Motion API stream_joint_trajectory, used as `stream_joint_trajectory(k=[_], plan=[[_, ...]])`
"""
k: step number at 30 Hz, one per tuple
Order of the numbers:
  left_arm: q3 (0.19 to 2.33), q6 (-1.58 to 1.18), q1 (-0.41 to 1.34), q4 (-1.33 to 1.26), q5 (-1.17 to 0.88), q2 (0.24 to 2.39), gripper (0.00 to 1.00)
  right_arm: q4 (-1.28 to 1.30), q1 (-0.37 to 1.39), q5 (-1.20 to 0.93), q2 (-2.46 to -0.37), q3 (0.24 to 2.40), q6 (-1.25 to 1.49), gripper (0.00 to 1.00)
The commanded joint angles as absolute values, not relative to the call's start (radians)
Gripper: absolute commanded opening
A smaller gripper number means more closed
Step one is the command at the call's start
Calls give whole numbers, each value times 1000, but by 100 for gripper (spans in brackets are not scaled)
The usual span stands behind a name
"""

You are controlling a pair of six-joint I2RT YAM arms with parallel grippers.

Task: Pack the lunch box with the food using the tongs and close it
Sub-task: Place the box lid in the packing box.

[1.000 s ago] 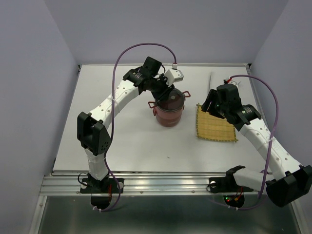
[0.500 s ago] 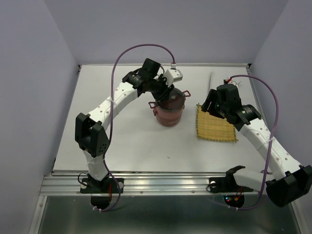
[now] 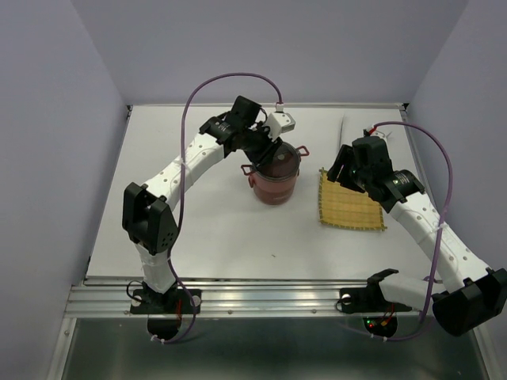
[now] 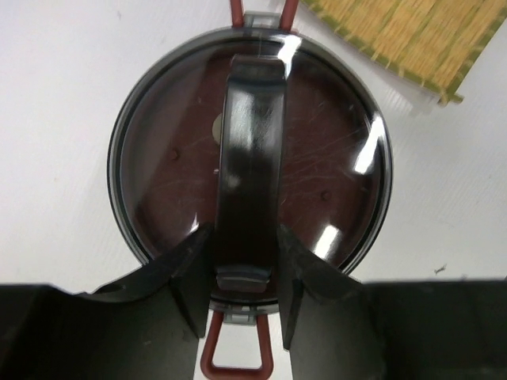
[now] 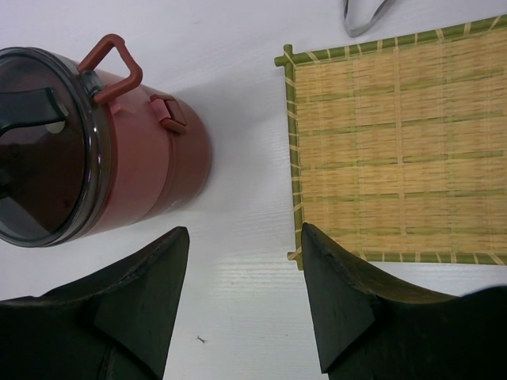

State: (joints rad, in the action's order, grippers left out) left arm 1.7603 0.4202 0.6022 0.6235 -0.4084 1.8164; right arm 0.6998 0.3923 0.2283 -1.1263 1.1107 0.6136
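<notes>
The left claw (image 4: 244,247) sits directly above the closed lunch box (image 4: 337,170), its 2 fingers narrow on both sides of the black carrying bar (image 4: 249,134) of the lid, probably to seat it; I cannot tell if they pinch the bar. The right claw (image 5: 243,237) hangs wide and empty, with the lunch box at its left, the mat (image 5: 396,142) at its right and the tongs (image 5: 360,17) ahead, so packing seems finished.

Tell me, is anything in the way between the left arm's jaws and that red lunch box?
Nothing visible is. The left arm's jaws are right over the lunch box, standing either side of the black bar that crosses its lid. Whether they press on the bar, I cannot tell.
</notes>
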Motion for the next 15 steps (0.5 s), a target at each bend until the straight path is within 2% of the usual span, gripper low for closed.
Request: stream_joint_trajectory(k=[1,5,8,15], plan=[[1746,410,580,722,-325,1847,47,690,394,238,-1101,1117,611,64],[1772,408,580,721,-327,1844,52,687,394,238,-1101,1120,612,65],[1790,405,580,719,-325,1839,81,687,394,235,-1103,1123,612,65],[1824,393,580,697,-328,1784,87,670,394,196,-1127,1146,598,65]])
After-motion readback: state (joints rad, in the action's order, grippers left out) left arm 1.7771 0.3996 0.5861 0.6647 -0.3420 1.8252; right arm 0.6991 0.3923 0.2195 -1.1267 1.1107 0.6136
